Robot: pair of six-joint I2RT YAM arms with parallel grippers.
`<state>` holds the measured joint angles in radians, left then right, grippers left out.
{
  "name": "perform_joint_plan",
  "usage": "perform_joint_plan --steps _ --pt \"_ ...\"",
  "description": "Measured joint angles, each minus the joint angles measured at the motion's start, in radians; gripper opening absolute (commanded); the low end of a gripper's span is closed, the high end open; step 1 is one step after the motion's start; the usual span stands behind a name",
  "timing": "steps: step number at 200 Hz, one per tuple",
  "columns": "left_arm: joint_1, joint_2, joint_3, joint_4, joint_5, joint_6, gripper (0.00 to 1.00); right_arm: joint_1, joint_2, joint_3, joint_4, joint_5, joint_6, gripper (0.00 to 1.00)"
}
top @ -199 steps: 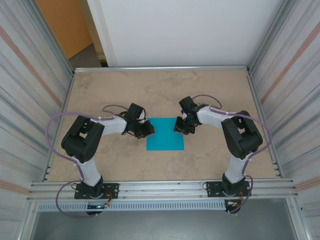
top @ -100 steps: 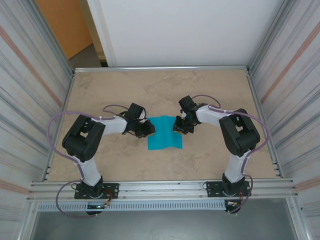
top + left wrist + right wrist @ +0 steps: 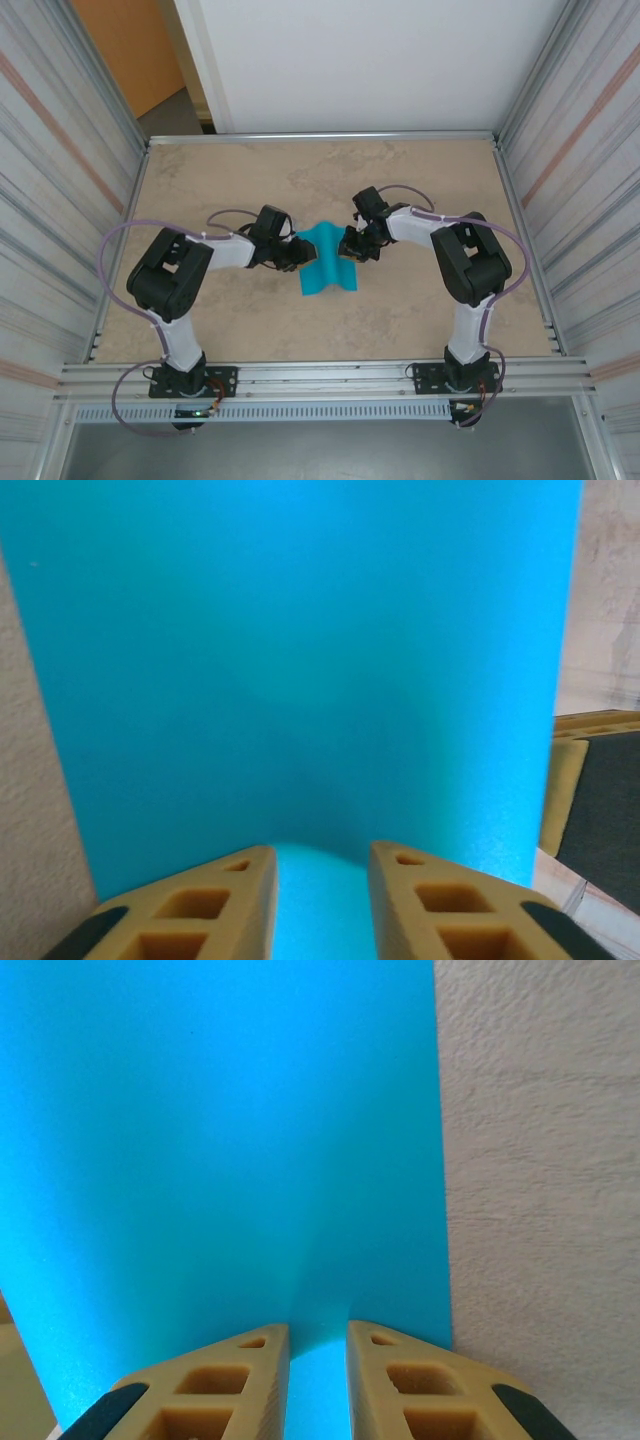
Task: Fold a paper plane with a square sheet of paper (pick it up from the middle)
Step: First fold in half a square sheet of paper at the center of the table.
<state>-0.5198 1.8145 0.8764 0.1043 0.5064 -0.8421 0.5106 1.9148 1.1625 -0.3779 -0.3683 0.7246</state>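
Buckled rather than flat, near the middle of the counter (image 3: 250,180): the square sheet of paper (image 3: 327,262), squeezed inward from its two side edges, with its near edge seemingly down on the surface. Pinched at the middle of its right edge by the right end effector (image 3: 352,246), jaws drawn nearly together and the teal face showing between them in the right wrist view. Met at the middle of the opposite edge by the left end effector (image 3: 296,254), jaws set somewhat wider around a hump of paper. Cannot tell whether clamped there or merely straddling. Probably taken mid-edge on both sides so as to bow the sheet and bring its halves together for a first centre crease, in keeping with picking it up from the middle. Folding proper judged barely begun: no sharp crease, no pointed nose. By count: one sheet, two arms, two end effectors, four tan fingers (image 3: 200,900) across the wrist views, one counter.
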Motion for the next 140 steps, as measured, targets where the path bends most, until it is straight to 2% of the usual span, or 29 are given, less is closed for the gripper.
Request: perform_joint_plan --steps 34,91,140 --pt "0.0 -0.021 -0.034 0.068 0.02 0.002 0.53 0.003 0.011 0.009 0.012 -0.012 0.0 0.24" --pt "0.0 -0.023 -0.049 0.139 0.059 0.004 0.68 0.045 0.035 0.033 0.036 -0.019 0.01 0.24" --pt "0.0 -0.035 -0.048 0.128 0.06 0.008 0.72 0.068 0.046 0.04 0.057 -0.026 0.03 0.23"
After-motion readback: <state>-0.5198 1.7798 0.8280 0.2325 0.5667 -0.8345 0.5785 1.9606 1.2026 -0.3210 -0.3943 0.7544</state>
